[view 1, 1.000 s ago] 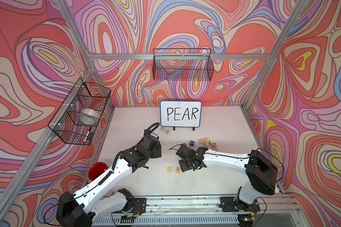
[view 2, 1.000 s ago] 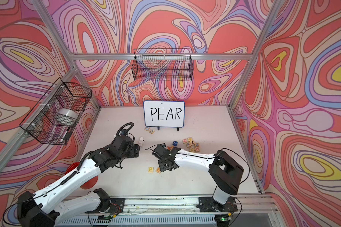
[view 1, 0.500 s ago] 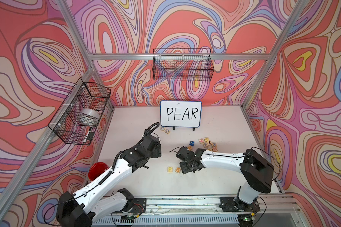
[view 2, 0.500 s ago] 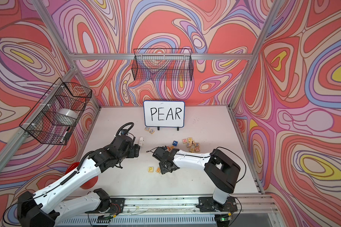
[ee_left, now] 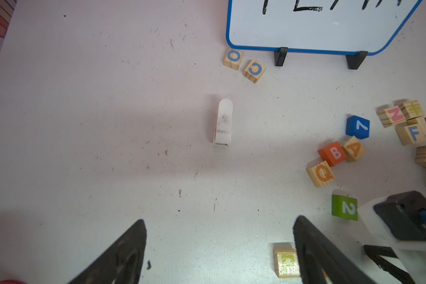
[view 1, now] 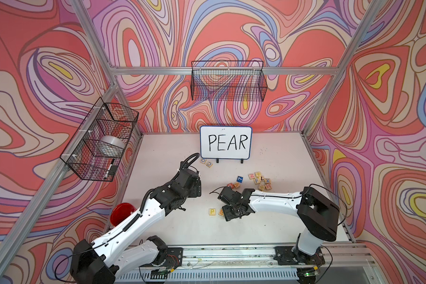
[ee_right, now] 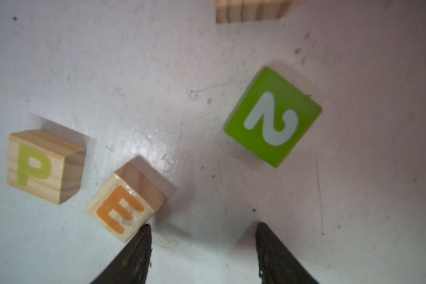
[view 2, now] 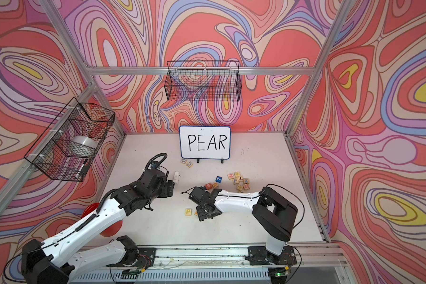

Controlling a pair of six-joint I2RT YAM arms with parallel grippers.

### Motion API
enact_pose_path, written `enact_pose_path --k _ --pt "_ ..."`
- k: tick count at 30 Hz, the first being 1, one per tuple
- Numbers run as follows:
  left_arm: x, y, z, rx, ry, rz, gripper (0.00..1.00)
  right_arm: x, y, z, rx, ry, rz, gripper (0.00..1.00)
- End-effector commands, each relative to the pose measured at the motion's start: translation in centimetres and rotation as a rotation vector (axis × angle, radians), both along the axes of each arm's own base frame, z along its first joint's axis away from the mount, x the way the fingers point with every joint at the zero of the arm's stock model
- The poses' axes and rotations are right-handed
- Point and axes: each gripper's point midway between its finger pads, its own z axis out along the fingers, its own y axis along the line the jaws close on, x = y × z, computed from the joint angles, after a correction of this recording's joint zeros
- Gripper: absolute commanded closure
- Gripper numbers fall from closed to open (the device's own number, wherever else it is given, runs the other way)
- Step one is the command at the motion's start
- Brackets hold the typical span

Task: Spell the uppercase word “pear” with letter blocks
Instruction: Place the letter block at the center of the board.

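Looking from above: in both top views the P block (view 1: 212,212) lies on the near middle of the table (view 1: 280,157), and the right gripper (view 1: 234,212) covers most of the block just to its right.
Board: the whiteboard (view 1: 225,142) reading PEAR stands at the far middle; the wrist views show only its lower edge or none of it.
Heap: a pile of blocks (view 2: 239,182) sits right of centre, with the B cube (view 2: 208,185) and the 7 cube (view 2: 218,179) at its left edge.
Left wrist view: the A block (ee_left: 354,149), pale wood with an orange letter, touches the B cube; a white eraser (ee_left: 223,122) lies alone, hidden behind the arm in a top view.
Left gripper (ee_left: 219,250): jaws spread wide over bare table, gripping nothing.
Right wrist view: only here the E block (ee_right: 126,209) reads clearly, orange letter on pale wood, turned askew, just right of the P block with its yellow-green letter.
Right gripper fingers (ee_right: 138,255): moderately apart, nothing between them; one tip is at the E block's corner, contact unclear.
2 cube (ee_right: 272,116): solid green, right of the E block, apart.
R block: cannot tell where.
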Motion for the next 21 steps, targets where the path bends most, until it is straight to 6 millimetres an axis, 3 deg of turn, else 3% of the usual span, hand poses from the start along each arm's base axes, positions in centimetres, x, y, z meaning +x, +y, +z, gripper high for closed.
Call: enact_pose_path --k 1,11,21 --pt "-0.1 1.1 0.1 0.022 -0.011 0.028 0.11 0.1 0.5 -1.6 -0.013 0.013 -0.018 0.32" --pt "-0.2 1.4 0.4 0.018 -0.022 0.043 0.11 0.5 -0.6 -1.9 -0.072 -0.012 -0.046 0.32" --pt "-0.1 1.0 0.1 0.012 -0.011 0.036 0.11 2.1 0.4 -2.2 -0.088 -0.054 -0.052 0.31"
